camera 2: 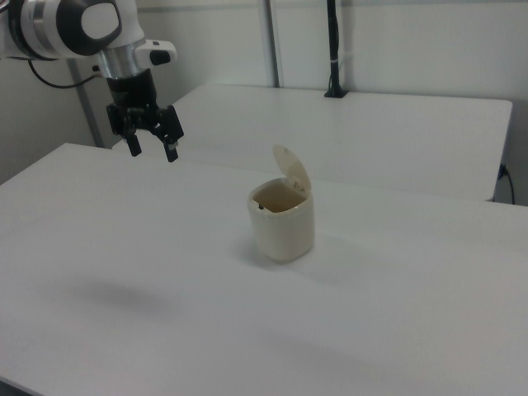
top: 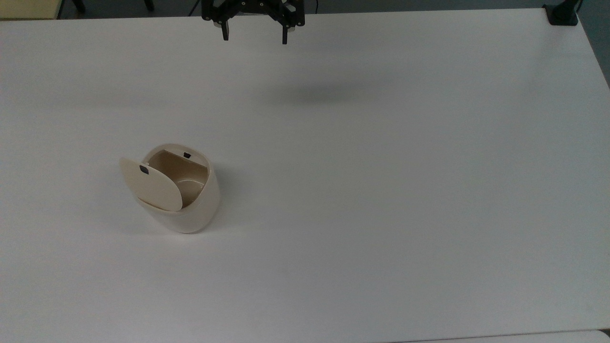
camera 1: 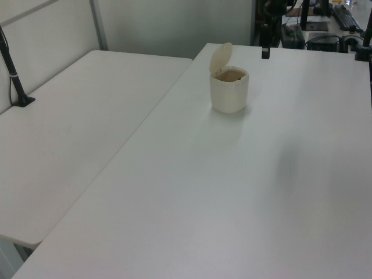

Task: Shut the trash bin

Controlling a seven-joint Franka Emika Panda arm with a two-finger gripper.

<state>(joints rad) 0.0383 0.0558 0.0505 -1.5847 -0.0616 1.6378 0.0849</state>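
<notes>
The trash bin point(top: 190, 209) point(camera 1: 229, 92) point(camera 2: 282, 224) is a small cream-beige tub standing on the white table, in the top view's left half. Its hinged lid point(top: 150, 184) point(camera 1: 220, 57) point(camera 2: 292, 172) stands raised, so the hollow inside shows. A small black button point(top: 187, 155) sits at the rim. My gripper point(top: 255, 37) point(camera 2: 153, 151) hangs open and empty high above the table, far from the bin, at the top view's upper edge and in the right view's upper left. One dark finger point(camera 1: 265, 52) shows near the left view's upper edge.
The white table point(top: 381, 190) spreads wide around the bin. A second white table point(camera 1: 70, 128) point(camera 2: 371, 124) adjoins it. A black clamp post point(top: 562, 12) stands at the top view's upper right corner, another post point(camera 2: 333, 49) on the second table.
</notes>
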